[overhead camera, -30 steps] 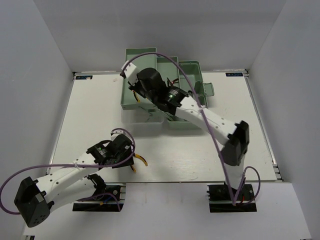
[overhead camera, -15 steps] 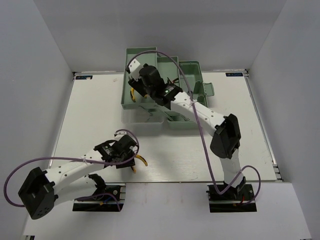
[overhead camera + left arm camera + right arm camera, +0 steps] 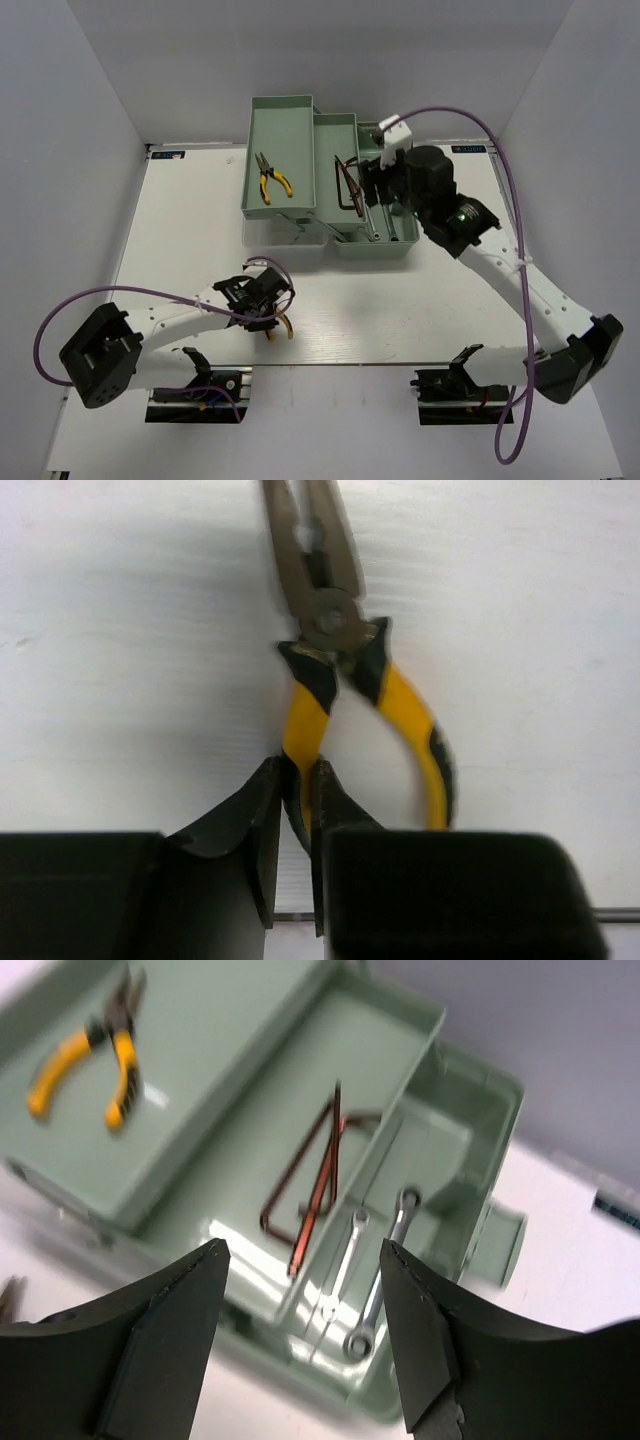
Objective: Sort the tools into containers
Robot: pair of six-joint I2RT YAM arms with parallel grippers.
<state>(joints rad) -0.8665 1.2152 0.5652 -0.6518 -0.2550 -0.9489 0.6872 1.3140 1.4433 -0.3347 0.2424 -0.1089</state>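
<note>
The pale green toolbox [image 3: 300,110] stands open at the back of the table. Yellow-handled pliers [image 3: 271,180] [image 3: 88,1052] lie in its left tray. Reddish-brown hex keys [image 3: 347,187] [image 3: 318,1165] lie in the middle tray [image 3: 400,1030], and two silver wrenches [image 3: 385,1260] in the base [image 3: 470,1120]. My right gripper [image 3: 368,188] [image 3: 302,1247] hovers open and empty above the middle tray and base. Near the front edge, my left gripper [image 3: 268,318] [image 3: 297,780] is shut on one handle of a second pair of pliers [image 3: 284,326] [image 3: 325,630], which lie flat on the table.
White walls close in the white table [image 3: 420,300] on three sides. The two arm bases [image 3: 195,395] sit at the near edge. Purple cables [image 3: 470,115] loop over both arms. The toolbox's latch tab [image 3: 503,1242] sticks out on its right side.
My right gripper opened, left a pair of pliers in the left tray and swung right over the base. My left gripper closed on the handle of the pliers on the table.
</note>
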